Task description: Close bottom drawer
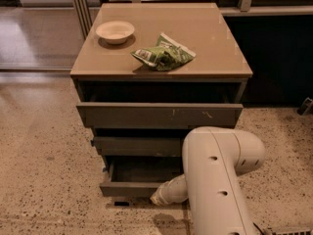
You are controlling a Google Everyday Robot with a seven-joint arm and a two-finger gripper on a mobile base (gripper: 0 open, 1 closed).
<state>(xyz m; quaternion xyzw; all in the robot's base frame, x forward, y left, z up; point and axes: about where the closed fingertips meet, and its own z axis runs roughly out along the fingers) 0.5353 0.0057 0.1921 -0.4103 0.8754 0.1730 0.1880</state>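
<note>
The bottom drawer [132,188] is the lowest of the cabinet's three and stands pulled out, a shallow dark tray with a low plain front strip; its inside looks empty. My gripper [157,198] is at the end of the white arm [215,180], low down near the middle of the drawer's front strip, touching or almost touching it. The arm covers the drawer's right side.
Above it are the narrow middle drawer front [137,145] and the taller top drawer front [159,115] with pale scratches, both slightly out. On the cabinet top [215,38] lie a white bowl [115,32] and a green snack bag [164,55]. Speckled floor [44,180] surrounds the cabinet.
</note>
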